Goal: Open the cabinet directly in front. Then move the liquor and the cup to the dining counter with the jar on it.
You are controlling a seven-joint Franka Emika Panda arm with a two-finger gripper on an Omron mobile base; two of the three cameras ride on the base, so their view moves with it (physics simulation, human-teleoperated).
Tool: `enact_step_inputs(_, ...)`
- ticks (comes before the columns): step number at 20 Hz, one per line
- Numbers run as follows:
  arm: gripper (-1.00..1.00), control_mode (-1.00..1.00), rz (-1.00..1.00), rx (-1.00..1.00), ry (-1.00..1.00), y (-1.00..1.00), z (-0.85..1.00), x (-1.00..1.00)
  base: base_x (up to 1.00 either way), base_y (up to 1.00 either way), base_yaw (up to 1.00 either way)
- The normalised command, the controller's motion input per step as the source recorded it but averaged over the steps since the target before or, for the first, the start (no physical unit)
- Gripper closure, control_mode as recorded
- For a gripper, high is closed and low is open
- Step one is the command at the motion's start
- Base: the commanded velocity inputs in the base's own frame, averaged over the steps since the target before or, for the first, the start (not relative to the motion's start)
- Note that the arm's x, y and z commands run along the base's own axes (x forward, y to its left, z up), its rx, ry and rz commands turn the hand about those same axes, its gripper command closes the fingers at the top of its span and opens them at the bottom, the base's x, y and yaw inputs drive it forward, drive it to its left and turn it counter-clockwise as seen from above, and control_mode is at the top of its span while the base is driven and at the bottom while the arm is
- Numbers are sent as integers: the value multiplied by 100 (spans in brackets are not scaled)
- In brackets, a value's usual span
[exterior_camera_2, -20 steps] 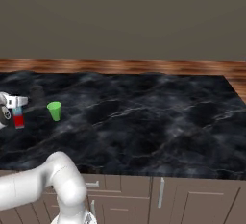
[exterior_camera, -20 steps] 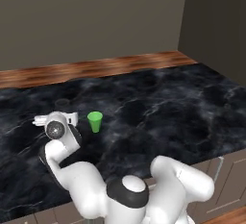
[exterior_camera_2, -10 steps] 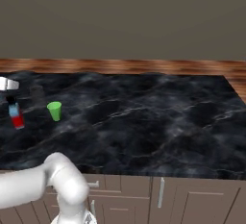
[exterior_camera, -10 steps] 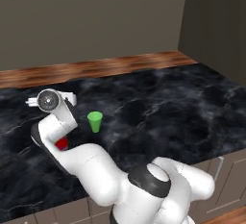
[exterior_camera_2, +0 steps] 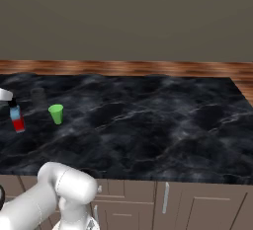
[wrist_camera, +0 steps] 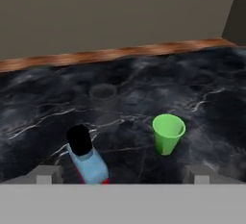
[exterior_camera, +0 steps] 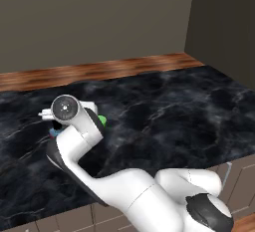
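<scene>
Liquor is standing on the black marble bench beside the green cup, both apparently delivered. The pincer is gaping wide, holding nothing; lifting straight up should avoid toppling the bottle.

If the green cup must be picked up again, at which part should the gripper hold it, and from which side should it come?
Grip the cup across its side wall just under the rim, coming from above. It stands upright, mouth open, tapering toward the base, so the widest part is at the top. The bottle stands apart beside it, leaving room for the fingers.
</scene>
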Motion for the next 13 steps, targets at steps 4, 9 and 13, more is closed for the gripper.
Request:
enact_step_inputs(4, -100, -100, 0, 3, 1, -100, 0, -100, 0, 0, 0)
enact_step_inputs(9, -100, -100, 0, 6, 5, -100, 0, -100, 0, 0, 0)
enact_step_inputs(13, -100, -100, 0, 9, 4, -100, 0, -100, 0, 0, 0)
